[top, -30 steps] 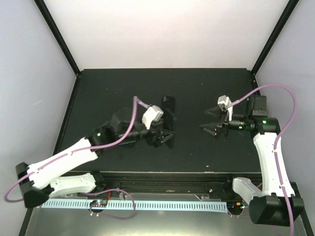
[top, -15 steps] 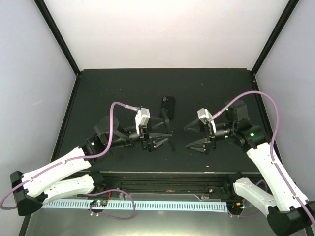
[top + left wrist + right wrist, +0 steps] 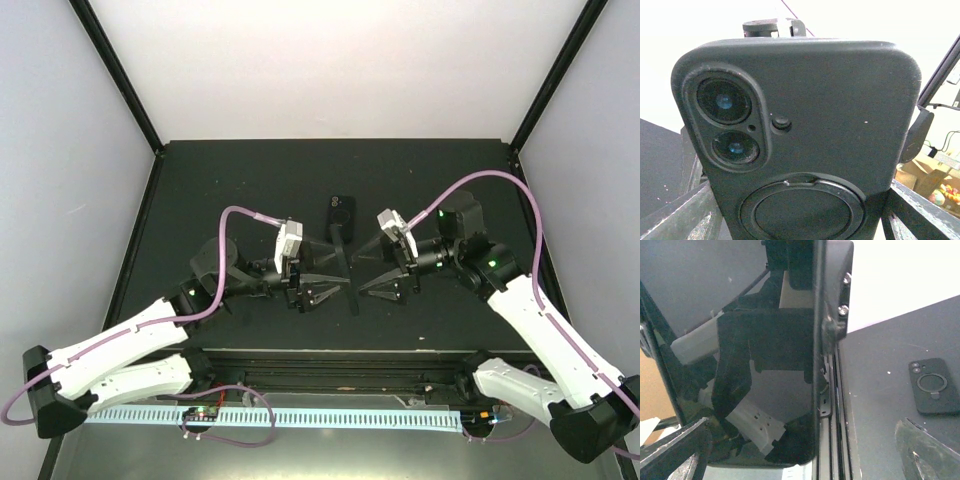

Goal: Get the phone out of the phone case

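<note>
The phone sits in its black case (image 3: 830, 110), whose back with two lens cutouts and a ring fills the left wrist view. My left gripper (image 3: 335, 283) is shut on the case's two long edges and holds it upright, edge-on in the top view (image 3: 346, 268). In the right wrist view the phone's glossy screen (image 3: 765, 365) faces the camera. My right gripper (image 3: 365, 275) stands open just right of the phone, one finger low on each side of it, touching nothing.
A second black case (image 3: 341, 212) lies flat on the black table (image 3: 450, 180) just behind the held phone, and it also shows as a case lying flat (image 3: 934, 386) in the right wrist view. The table's metal front rail (image 3: 832, 440) runs well in front of the phone.
My right arm has swung left, bringing its open gripper up to the phone's screen side. The left gripper has turned and pulled back slightly, still holding the cased phone upright.
</note>
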